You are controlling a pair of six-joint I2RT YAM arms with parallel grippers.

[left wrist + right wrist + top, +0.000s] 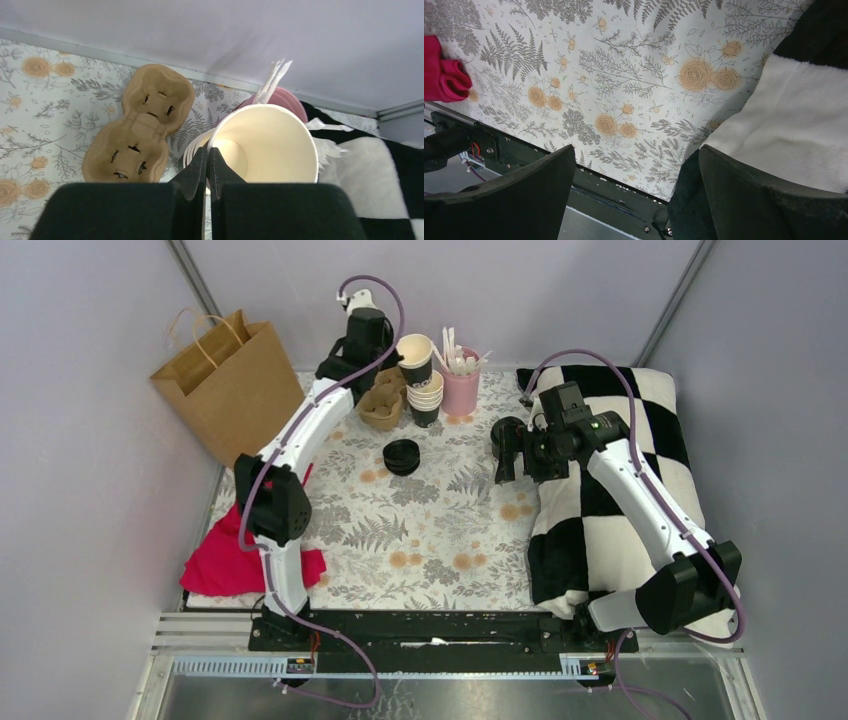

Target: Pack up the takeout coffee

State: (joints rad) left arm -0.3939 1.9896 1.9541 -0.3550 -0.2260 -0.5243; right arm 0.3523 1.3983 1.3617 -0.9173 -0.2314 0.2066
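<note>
The takeout coffee cup (414, 348) (270, 142) is a black paper cup, cream inside, with no lid on it. It hangs tilted just above the nested stack of lidless cups (426, 400) (192, 150) at the back of the table. My left gripper (399, 358) (207, 150) is shut on its rim, one finger inside and one outside. A low stack of black lids (401, 456) lies mid-table. My right gripper (503, 455) (636, 150) hovers open and empty over the floral cloth, right of the lids.
A brown cardboard cup carrier (382, 402) (140, 130) lies left of the cup stack. A pink holder with stirrers (461, 390) (292, 97) stands to the right. A paper bag (230, 385) stands back left, a checkered blanket (620, 510) (794, 120) right, a red cloth (235, 555) (444, 75) front left.
</note>
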